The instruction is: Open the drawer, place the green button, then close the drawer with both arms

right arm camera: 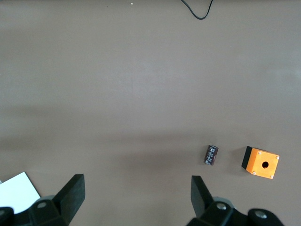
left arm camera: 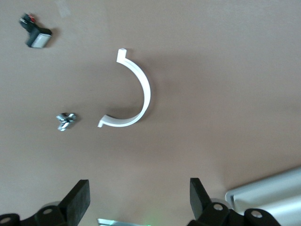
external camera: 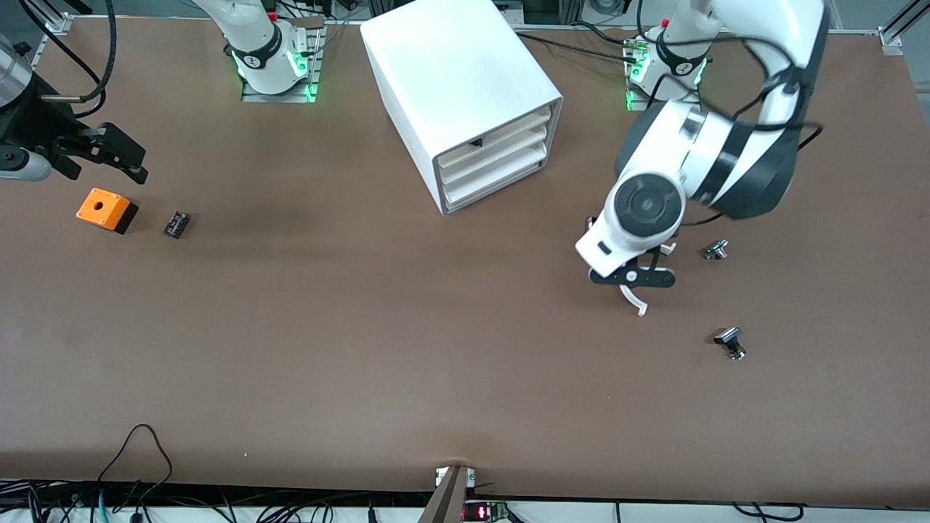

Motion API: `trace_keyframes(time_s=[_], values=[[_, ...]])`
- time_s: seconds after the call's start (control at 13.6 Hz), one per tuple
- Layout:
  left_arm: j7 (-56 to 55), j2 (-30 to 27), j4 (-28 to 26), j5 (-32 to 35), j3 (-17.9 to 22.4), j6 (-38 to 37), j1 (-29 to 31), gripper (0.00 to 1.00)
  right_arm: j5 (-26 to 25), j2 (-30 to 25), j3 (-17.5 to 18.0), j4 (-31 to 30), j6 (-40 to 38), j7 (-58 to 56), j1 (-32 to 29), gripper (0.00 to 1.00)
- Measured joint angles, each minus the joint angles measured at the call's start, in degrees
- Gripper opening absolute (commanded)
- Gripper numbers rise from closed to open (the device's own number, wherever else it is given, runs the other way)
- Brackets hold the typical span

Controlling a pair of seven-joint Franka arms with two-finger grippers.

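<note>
Nothing is done: the drawer (external camera: 496,187) is shut, the button (external camera: 716,250) lies beside the wide-open, empty left gripper (external camera: 633,280) (right gripper (external camera: 116,154) likewise, waiting).

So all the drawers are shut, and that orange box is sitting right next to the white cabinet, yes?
Not quite. The drawers are shut, but the orange box isn't next to the cabinet. It sits far off toward the right arm's end of the table, beside a small dark part, under the right gripper. The front view shows this.
</note>
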Motion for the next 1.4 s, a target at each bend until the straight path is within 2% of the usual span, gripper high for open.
trace_keyframes(time_s=[0.07, 0.22, 0.29, 0.37, 0.51, 0.66, 0.81, 1.03, 1.4], values=[[1.71, -3.23, -0.93, 0.02, -0.03, -1.12, 0.60, 0.77, 0.00, 0.00, -0.01, 0.00, 0.00, 0.00, -0.02, 1.00], [6.20, -9.97, -3.86, 0.02, -0.10, -2.42, 2.41, 0.79, 0.00, 0.01, -0.01, 0.01, 0.00, 0.00, -0.09, 1.00], [9.45, -12.91, -5.23, 0.02, -0.11, -2.67, 3.83, 0.86, 0.00, 0.02, -0.02, 0.03, 0.00, 0.00, -0.12, 1.00], [12.95, -15.08, -6.23, -0.19, -0.09, -2.62, 5.71, 0.99, 0.00, 0.02, -0.02, 0.04, 0.00, 0.00, -0.16, 1.00], [18.86, -17.43, -8.39, -2.32, 0.31, 0.93, 10.30, 0.99, 0.00, 0.02, -0.02, 0.11, 0.00, 0.00, -0.21, 1.00], [23.56, -19.88, -13.56, -4.49, 2.37, 8.50, 12.79, 0.99, 0.00, 0.01, -0.01, 0.32, 0.00, 0.00, -0.21, 1.00], [25.39, -23.18, -19.11, -5.11, 3.39, 12.15, 14.33, 0.99, 0.00, 0.02, -0.01, 0.46, 0.00, 0.00, -0.23, 1.00], [24.37, -27.48, -23.62, -5.51, 3.63, 13.01, 15.61, 0.99, 0.00, 0.02, -0.01, 0.49, 0.00, 0.00, -0.23, 1.00], [20.28, -28.63, -25.14, -7.97, 7.39, 13.52, 15.63, 0.99, 0.00, 0.02, -0.02, 0.58, 0.00, 0.00, -0.30, 1.00]])
